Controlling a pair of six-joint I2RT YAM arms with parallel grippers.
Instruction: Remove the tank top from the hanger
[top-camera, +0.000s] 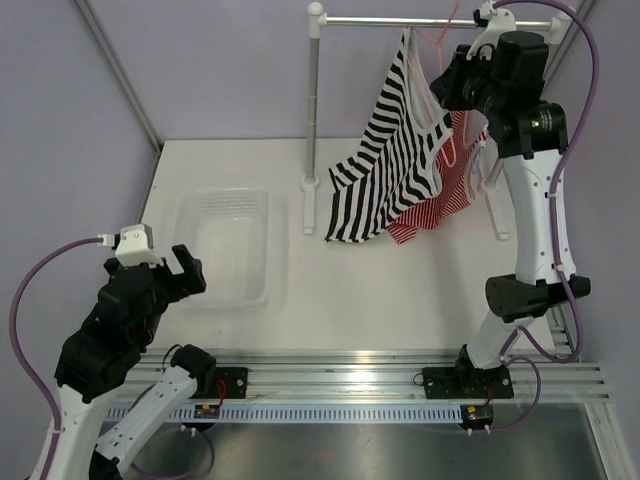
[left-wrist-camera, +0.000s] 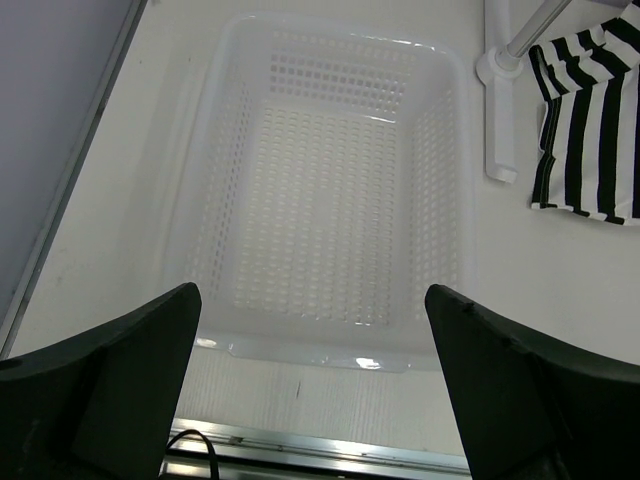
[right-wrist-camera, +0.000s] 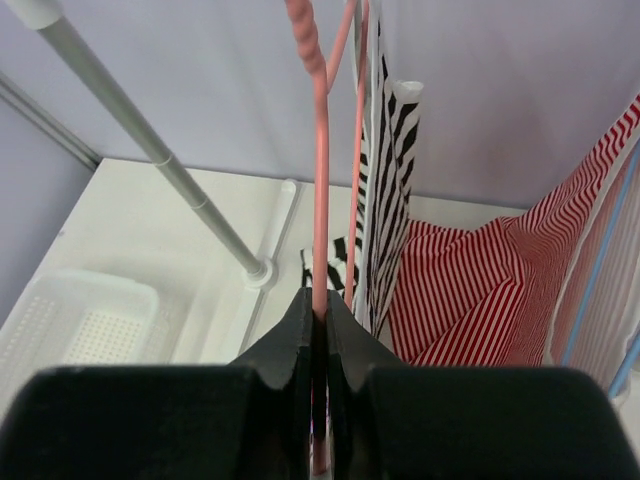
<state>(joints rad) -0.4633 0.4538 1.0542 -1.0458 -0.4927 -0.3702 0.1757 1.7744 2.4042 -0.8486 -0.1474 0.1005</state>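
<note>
**Hanger gripped, top not yet off**

My right pincer (right-wrist-camera: 320, 312) was closed tight on the hanger (right-wrist-camera: 320, 180), just under the rail (top-camera: 400, 21), with the thin pink wire pinched between its black fingers. That was all the progress I could judge. The tank top (top-camera: 385, 170) hung from the hanger below the rail, one strap up near the hook, so sliding both straps off and freeing the cloth remained to be done.

My left pincer (left-wrist-camera: 310, 295) stood wide and held nothing. It was well away from the rail, over the basket (left-wrist-camera: 330, 30).

The top was soft, limp fabric in bold black and white bands, and it fell in loose folds with its hem flared out below the rail. The hanger wire was smooth and slim, twisted where it rose into the hook. Behind the top, also under the rail, hung a red top (top-camera: 440, 205) with fine stripes on a pale blue hanger (right-wrist-camera: 600, 240). The basket was white plastic, rectangular, with perforated walls and floor.
</note>
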